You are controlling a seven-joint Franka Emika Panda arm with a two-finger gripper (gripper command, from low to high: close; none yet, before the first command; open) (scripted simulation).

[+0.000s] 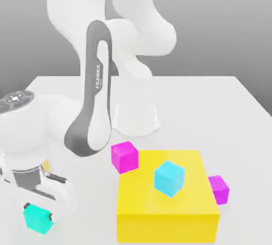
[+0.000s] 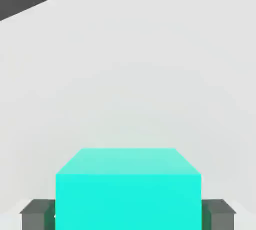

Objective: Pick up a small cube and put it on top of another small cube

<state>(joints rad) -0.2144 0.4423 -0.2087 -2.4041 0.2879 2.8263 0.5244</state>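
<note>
Gripper (image 1: 38,213) pinched tight on small teal cube (image 1: 37,219), 1 finger pad (image 2: 37,214) per side, squared for lifting toward sky-blue cube (image 1: 169,178) atop yellow block (image 1: 167,213).

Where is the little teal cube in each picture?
Exterior view: the teal cube sits low at the exterior view's left, on the white table, between the pincer fingers.
Hand view: the teal cube is big and close, with a dark finger pressed on each side.
Shared landmark: the white table under the cube.
</note>
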